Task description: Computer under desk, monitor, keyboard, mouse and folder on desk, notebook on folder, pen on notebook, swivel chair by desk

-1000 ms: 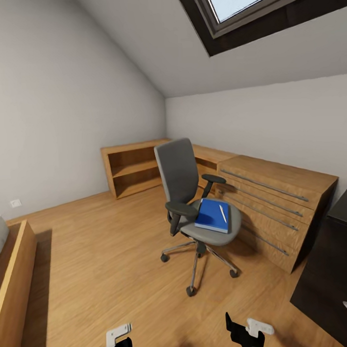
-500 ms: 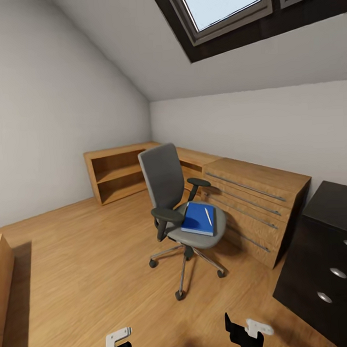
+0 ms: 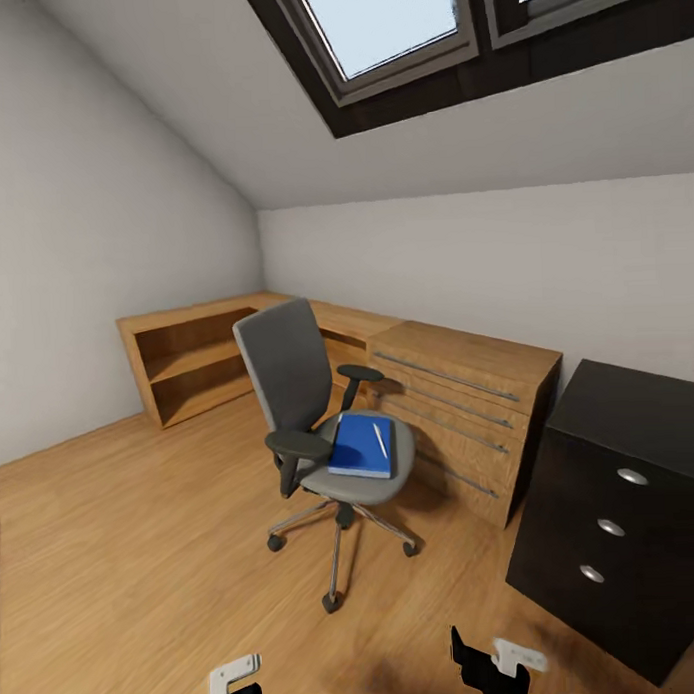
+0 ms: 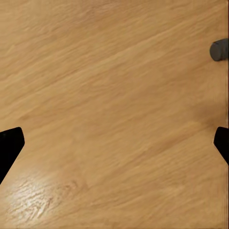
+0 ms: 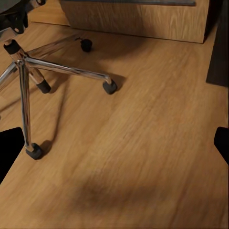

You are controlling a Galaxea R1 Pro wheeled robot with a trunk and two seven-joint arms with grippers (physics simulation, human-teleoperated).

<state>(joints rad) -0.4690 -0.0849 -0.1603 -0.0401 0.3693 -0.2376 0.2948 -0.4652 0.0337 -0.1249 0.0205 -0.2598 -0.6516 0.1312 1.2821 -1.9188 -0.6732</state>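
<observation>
Sitting on the swivel chair [image 3: 324, 418]: blue folder [image 3: 361, 447] with pen [image 3: 379, 439] on top. Both wrist views show jaws spread wide, holding nothing, over wooden floor [image 4: 114, 95].

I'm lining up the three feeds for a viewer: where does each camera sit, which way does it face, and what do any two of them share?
Head view: on the robot's head, looking forward and down across the bedroom at the swivel chair with the folder on its seat; both arms' ends show at the lower edge.
Left wrist view: near the left gripper, facing down at the wooden floor; dark fingertips show at both sides.
Right wrist view: near the right gripper, facing the floor and the chair's chrome base.
Shared: head and right wrist views both show the chair's base and the wooden drawer chest.
</observation>
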